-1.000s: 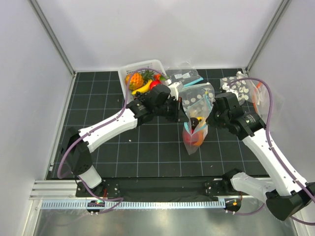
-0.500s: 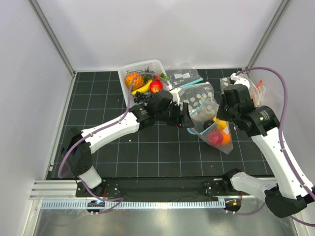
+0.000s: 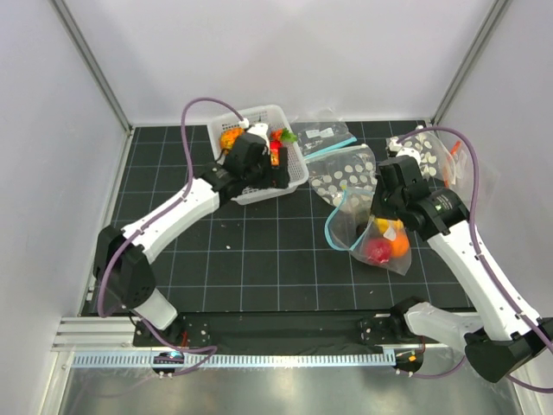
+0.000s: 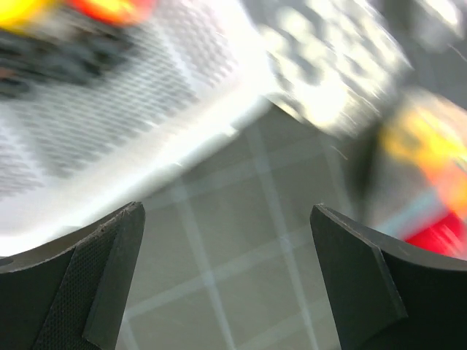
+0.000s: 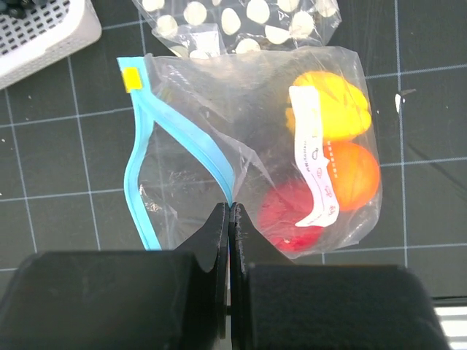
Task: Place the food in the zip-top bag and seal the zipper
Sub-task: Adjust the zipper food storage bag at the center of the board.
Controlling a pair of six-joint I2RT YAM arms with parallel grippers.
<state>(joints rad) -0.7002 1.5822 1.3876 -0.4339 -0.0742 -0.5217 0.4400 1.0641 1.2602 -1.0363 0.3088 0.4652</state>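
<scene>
Black gridded table (image 3: pixel 259 259), white walls around it. Left arm is stretched far forward; left pincer (image 4: pixel 226 213) is spread wide and holds nothing, above the table beside the white basket (image 3: pixel 294 180). Right of centre the zip-top bag (image 5: pixel 197 102) hangs from the right pincer with its mouth gaping. The food (image 5: pixel 343 175) is bunched at its closed end: red, orange and yellow pieces. Right arm bends down over the mouth, right pincer (image 5: pixel 229 219) pressed together on one lip of the zipper (image 5: pixel 191 131). Assessment: film thin, limp, probably slippery; the contents weight the bottom. The stiffer strip is the sound place to hold.
</scene>
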